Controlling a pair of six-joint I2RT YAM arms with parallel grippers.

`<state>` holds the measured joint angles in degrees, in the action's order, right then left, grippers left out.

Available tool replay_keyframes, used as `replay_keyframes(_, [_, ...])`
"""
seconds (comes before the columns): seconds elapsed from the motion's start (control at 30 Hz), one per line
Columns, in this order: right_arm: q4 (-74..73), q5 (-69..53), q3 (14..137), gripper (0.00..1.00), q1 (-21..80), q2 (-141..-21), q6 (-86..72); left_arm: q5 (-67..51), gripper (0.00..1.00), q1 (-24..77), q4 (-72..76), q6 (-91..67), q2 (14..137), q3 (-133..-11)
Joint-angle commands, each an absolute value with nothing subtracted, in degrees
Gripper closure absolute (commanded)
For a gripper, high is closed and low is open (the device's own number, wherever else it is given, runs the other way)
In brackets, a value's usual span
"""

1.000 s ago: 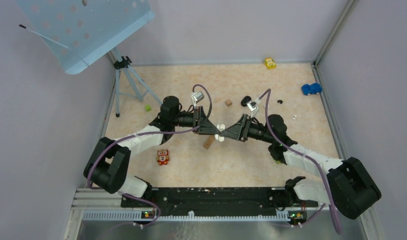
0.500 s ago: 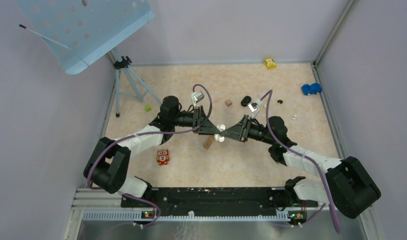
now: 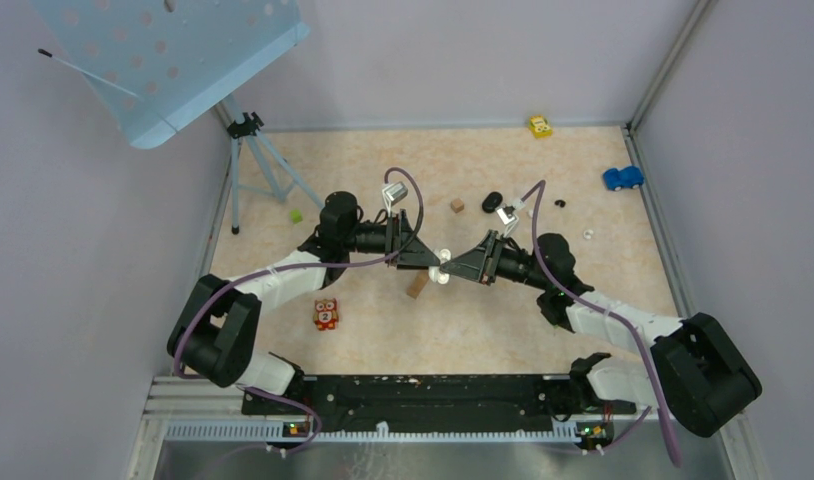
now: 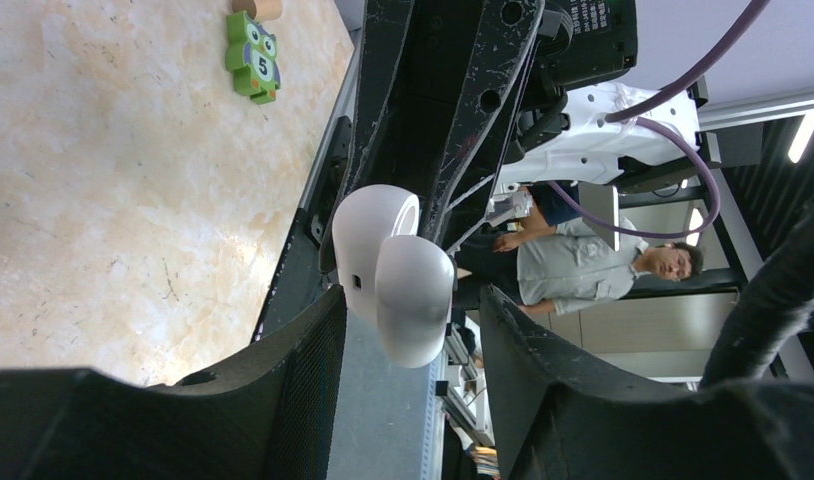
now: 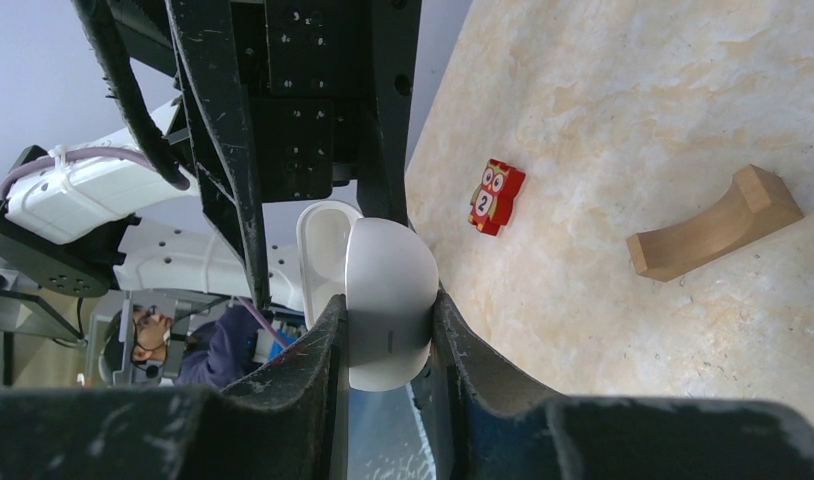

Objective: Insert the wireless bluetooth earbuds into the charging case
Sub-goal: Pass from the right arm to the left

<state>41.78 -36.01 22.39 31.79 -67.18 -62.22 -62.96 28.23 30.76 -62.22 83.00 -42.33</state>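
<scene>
Left gripper [image 4: 411,310] has let go since the earlier frame: its fingers are now spread either side of the white charging case [image 4: 393,265], not touching it. Right gripper [image 5: 386,305] pinches the case, lid open, above the table [image 3: 483,320] between both arms. Out of the case, on the table to the right: black earbud [image 3: 560,203], white earbud [image 3: 588,234].

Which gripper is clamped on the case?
The right gripper: its fingers pinch the case; the left gripper is spread wider than the case.
</scene>
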Motion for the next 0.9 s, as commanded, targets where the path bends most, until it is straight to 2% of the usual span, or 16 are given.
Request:
replay_keyframes(0.0, [45.5, -35.6, 22.1, 0.99, 32.4, -66.2, -62.4, -62.7, 0.44, 28.2, 30.2, -59.4, 80.9, -42.2])
replay_keyframes(0.2, [45.4, -35.5, 21.8, 0.99, 32.4, -66.1, -62.6, -62.2, 0.46, 28.2, 28.4, -58.0, 80.5, -42.5])
replay_keyframes(0.37, [45.5, -35.4, 21.7, 0.99, 32.4, -66.0, -62.8, -62.1, 0.54, 28.2, 28.3, -58.1, 80.4, -42.1])
replay_keyframes(0.67, [45.3, -35.4, 21.8, 1.0, 32.4, -66.2, -62.7, -63.6, 0.48, 28.0, 33.2, -60.9, 80.5, -41.2])
replay_keyframes(0.77, [45.1, -35.5, 22.1, 1.0, 32.5, -66.3, -62.6, -63.6, 0.52, 28.1, 33.3, -60.9, 80.6, -41.1])
replay_keyframes(0.87, [44.7, -35.5, 22.2, 1.0, 32.4, -66.2, -62.3, -63.5, 0.62, 28.1, 33.4, -60.9, 80.4, -41.0])
